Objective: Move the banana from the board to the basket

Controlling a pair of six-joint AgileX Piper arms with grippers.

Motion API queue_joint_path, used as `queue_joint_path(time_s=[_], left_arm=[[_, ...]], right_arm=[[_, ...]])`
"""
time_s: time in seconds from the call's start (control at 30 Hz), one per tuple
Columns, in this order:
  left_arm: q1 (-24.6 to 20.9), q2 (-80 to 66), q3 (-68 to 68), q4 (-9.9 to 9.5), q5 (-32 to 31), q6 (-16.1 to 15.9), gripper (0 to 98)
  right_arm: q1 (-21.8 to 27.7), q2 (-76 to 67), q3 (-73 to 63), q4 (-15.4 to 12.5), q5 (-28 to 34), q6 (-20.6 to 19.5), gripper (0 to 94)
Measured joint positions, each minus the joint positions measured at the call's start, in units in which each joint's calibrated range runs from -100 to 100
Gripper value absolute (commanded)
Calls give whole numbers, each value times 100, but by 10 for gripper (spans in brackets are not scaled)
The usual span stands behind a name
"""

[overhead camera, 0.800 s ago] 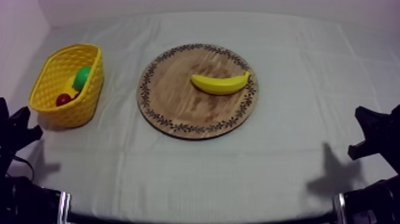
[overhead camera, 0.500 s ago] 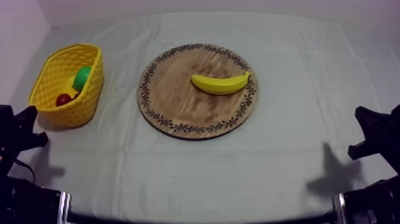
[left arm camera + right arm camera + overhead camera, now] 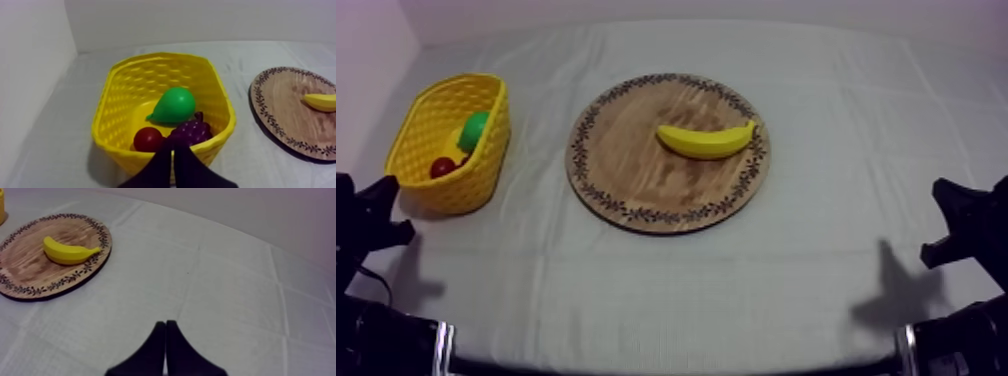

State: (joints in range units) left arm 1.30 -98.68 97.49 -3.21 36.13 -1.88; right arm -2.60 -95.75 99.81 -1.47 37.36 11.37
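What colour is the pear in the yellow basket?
Green. The pear shows best in the left wrist view, lying inside the yellow basket.

The board [image 3: 636, 175] lies in the middle of the desk [image 3: 666, 290]. The banana [image 3: 704, 140] lies on the board, toward its right side. The basket [image 3: 441, 190] stands to the left of the board, apart from it. In the basket, the pear [image 3: 174, 105] lies behind the bunch of grapes [image 3: 190, 132]. The 2 hands sit low at the sides: the left hand [image 3: 172, 150] just before the basket, the right hand [image 3: 165, 328] well apart from the board.
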Motion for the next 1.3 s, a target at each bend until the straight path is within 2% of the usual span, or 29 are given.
queue_joint_path(time_s=[0.23, 0.67, 0.93, 1.3], left_arm=[[48, 647, -655, -24, -7, 188, 0], [328, 2699, -3234, -163, 301, 542, 0], [541, 3952, -4976, -78, 445, 485, 0], [938, 5561, -7271, 132, 1369, 188, 0]], right_arm=[[0, 0, 0, 0, -2, 0, 3], [0, 0, 0, 0, -2, 0, 3], [0, 0, 0, 0, -2, 0, 3], [0, 0, 0, 0, -2, 0, 3]])
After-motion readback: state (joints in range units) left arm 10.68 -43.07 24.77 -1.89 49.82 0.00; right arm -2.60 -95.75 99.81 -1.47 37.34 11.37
